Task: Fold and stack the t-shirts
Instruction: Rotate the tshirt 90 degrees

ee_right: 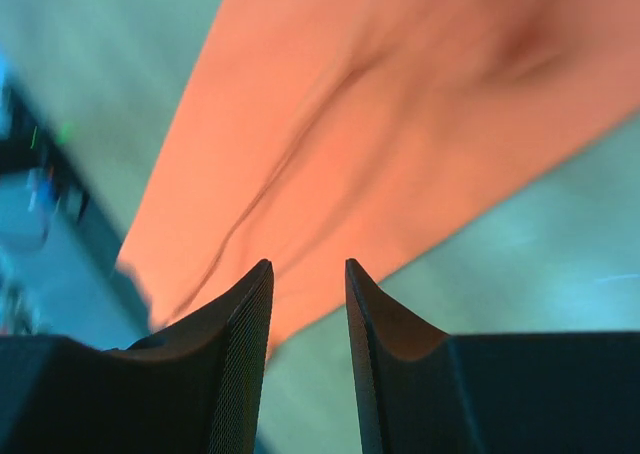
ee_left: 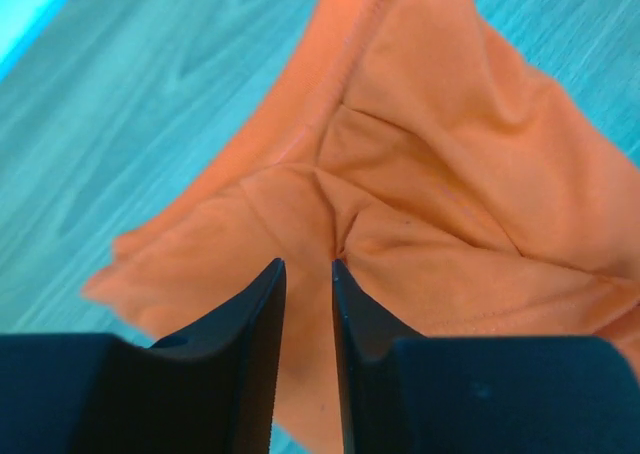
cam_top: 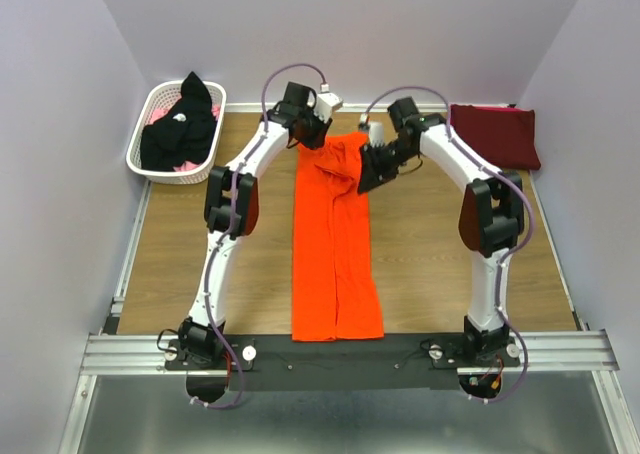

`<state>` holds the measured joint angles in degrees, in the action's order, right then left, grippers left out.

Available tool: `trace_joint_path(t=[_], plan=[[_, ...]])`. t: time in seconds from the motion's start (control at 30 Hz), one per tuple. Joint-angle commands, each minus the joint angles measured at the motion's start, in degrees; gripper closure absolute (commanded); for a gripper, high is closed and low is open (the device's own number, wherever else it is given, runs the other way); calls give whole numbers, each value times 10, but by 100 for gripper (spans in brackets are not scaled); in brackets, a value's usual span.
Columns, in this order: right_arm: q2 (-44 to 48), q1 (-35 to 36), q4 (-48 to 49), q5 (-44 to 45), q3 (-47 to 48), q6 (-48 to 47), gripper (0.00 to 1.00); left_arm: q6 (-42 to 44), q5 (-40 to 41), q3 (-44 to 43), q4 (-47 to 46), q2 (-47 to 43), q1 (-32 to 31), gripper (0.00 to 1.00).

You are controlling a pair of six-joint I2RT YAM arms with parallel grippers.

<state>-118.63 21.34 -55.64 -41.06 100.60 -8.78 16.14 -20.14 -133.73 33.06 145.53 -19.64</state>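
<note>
Orange t-shirt folded into a long strip, far end bunched right at the tips of both pincers, the rest trailing back toward the arm bases. Left gripper: jaws a narrow slit apart, creases converging on the tips; pinched or merely touching, cannot tell. Right gripper: jaws parted, nothing between them, blurred cloth just beyond.

Judged step: bringing the far end back over the strip for the next fold. Best done by taking both far corners evenly, catching every layer, lifting level and laying the edge down square, with no skew or trapped bulge.

Maroon t-shirt folded, well off to the right pincer's outer side. White basket with the black t-shirt inside, well off to the left pincer's outer side. Neither near enough to hinder the fold, by the look of it; likelier trouble a one-sided grip dragging the strip crooked.
</note>
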Motion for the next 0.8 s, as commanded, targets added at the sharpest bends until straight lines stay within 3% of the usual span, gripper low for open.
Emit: trace_joint_path(t=[0.0, 0.13, 0.4, 0.53, 0.77], plan=[[-70, -27, 16, 69, 111, 33, 58, -19, -16, 45, -62, -110, 18, 64], [-113, -29, 38, 69, 177, 79, 60, -19, -44, 136, -62, -189, 28, 62], [-129, -29, 106, 73, 101, 126, 65, -55, -154, 398, -100, -294, 29, 67], [-148, -28, 131, 73, 91, 134, 65, -65, -167, 475, -129, -307, 29, 71], [-179, -28, 134, 106, 76, 126, 67, -73, -177, 518, -132, -284, 29, 75]])
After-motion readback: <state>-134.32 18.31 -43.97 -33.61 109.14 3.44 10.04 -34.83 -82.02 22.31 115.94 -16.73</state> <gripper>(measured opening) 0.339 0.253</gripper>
